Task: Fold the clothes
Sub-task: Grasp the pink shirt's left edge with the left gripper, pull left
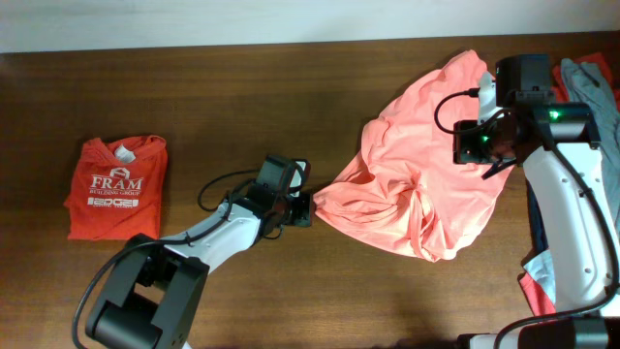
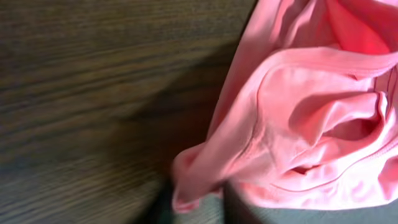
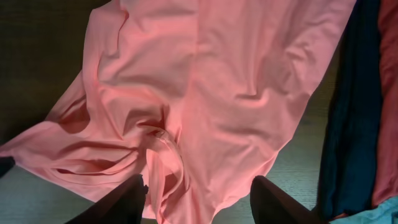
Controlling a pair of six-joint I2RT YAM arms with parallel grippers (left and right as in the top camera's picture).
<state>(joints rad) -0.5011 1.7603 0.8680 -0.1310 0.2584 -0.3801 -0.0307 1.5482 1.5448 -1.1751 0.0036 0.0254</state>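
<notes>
— Overhead view, folding station: where does the large, crumpled salmon-pink T-shirt (image 1: 426, 155) lie?

— In a rumpled spread on the right half of the dark wooden tabletop (image 1: 242, 87). Its top reaches toward the far edge and its left corner tapers to a point near the middle.

— And the arms?

— The left gripper (image 1: 306, 208) sits at that point, fingers narrow, pinching the hem corner; the left wrist view shows the fabric running down between them. The right gripper (image 3: 199, 205) hangs over the shirt's right side, fingers wide apart, gripping nothing.

— Anything else on show?

— A folded red T-shirt with white "FRAM" lettering (image 1: 116, 189) lies near the left edge, well apart. A navy garment (image 3: 351, 112) lies along the right edge, just beside the pink one.
</notes>
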